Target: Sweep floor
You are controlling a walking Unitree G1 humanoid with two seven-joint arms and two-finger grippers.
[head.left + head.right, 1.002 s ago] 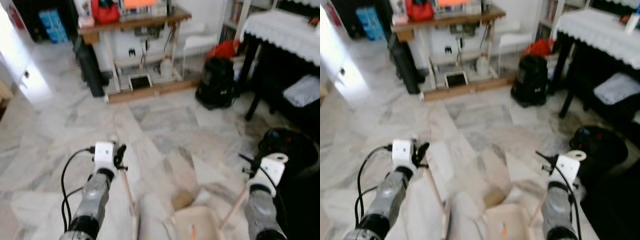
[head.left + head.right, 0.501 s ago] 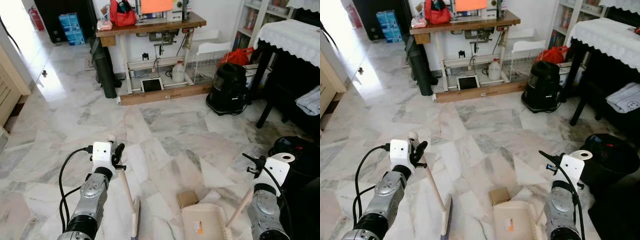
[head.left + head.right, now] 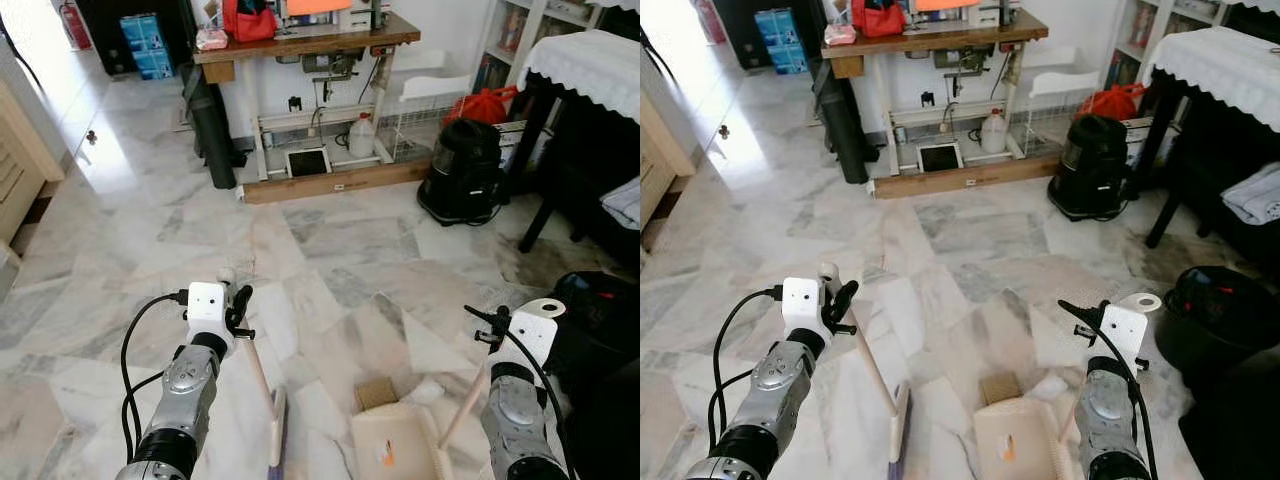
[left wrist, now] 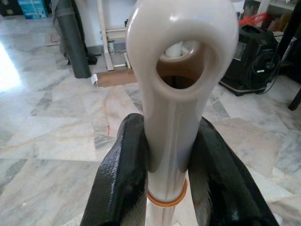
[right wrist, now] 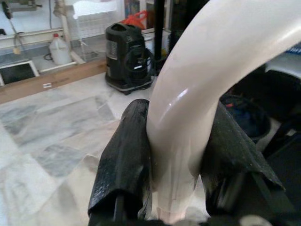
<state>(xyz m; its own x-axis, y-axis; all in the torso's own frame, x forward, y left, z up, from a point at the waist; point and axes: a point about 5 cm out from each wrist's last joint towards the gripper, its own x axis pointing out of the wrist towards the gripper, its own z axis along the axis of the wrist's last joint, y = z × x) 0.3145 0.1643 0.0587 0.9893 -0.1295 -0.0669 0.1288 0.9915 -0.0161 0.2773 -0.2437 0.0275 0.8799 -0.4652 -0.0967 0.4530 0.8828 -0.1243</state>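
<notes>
- Your left gripper [image 4: 167, 165]: clamped on the cream plastic broom handle [image 3: 252, 362]; brush head on the marble floor [image 3: 130, 230].
- Your right gripper [image 5: 176, 155]: clamped on the cream dustpan handle [image 3: 462, 404].
- Cream plastic dustpan [image 3: 392, 445]: flat on the floor between your arms, an orange-and-white sticker on it.
- Small brown cardboard piece [image 3: 375, 392]: touching the pan's far edge.
- Black vacuum cleaner [image 3: 463, 182]: far right.
</notes>
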